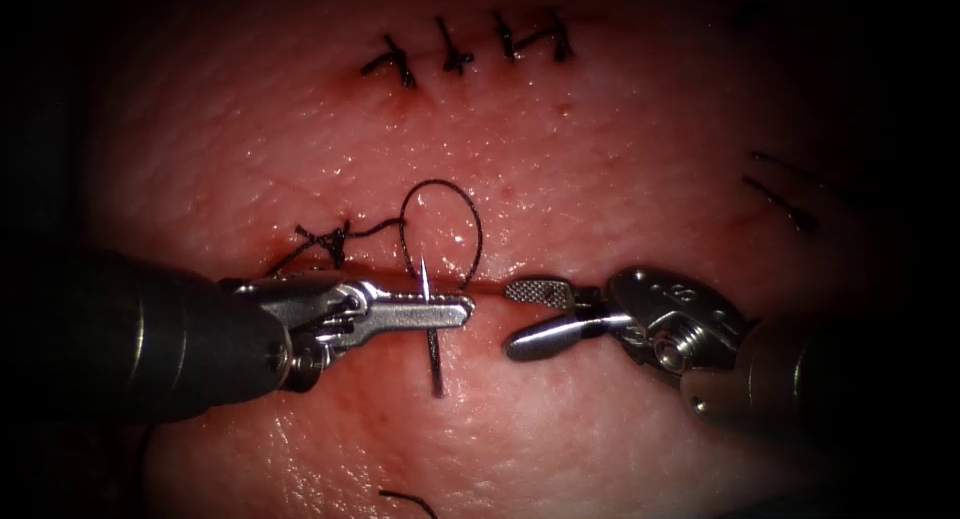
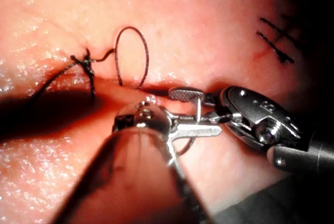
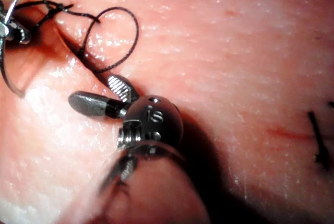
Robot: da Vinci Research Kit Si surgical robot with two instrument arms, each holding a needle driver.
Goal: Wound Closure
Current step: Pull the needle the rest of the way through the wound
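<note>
Steel needle clamped crosswise in the left gripper, held roughly mid-curve, with the sharp tip standing up over the cut and the lower part running below the jaws into the tissue on the near side of the cut. Seemingly still in the tissue, though from the endoscope view hard to be sure where the lower end meets the surface. Dark thread looped in a ring just above the cut, running left to a knot sitting on the wound line, with a strand trailing off past the left shaft. Right gripper parted and grasping nothing, its upper toothed jaw lying along the cut, its lower jaw angled down, tips just beside the left gripper's tips without touching. Same spread jaws seen in the right wrist view, close beside the thread loop. Finished stitches in a row near the far edge of the tissue, and more cut ends of thread toward the right edge.
</note>
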